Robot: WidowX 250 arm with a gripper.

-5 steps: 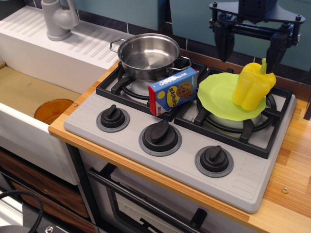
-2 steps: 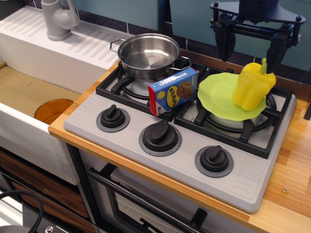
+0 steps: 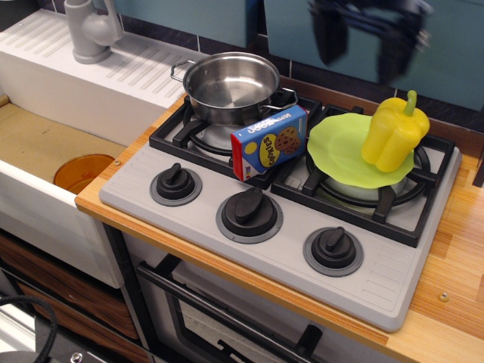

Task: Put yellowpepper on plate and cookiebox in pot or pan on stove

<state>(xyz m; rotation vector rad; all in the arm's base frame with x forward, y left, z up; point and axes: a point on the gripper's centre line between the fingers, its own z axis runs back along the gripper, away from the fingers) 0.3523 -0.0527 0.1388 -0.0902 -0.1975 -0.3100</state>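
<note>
The yellowpepper (image 3: 393, 134) stands on the right part of the lime-green plate (image 3: 336, 147), which lies on the right burner of the stove (image 3: 302, 249). The blue cookiebox (image 3: 268, 141) stands on its edge on the grates between the burners, in front of the steel pot (image 3: 231, 85) on the back left burner. The pot is empty. My gripper (image 3: 361, 51) is blurred at the top, high above the back of the plate, its two black fingers wide apart and empty.
A grey faucet (image 3: 91, 29) and white draining board (image 3: 83, 68) are at the back left. An orange disc (image 3: 82, 172) lies in the sink at left. Wooden counter (image 3: 454, 249) lies to the right of the stove.
My gripper has moved up and to the left, away from the yellowpepper, and is now motion-blurred. The pepper, plate, cookiebox and pot have not moved.
</note>
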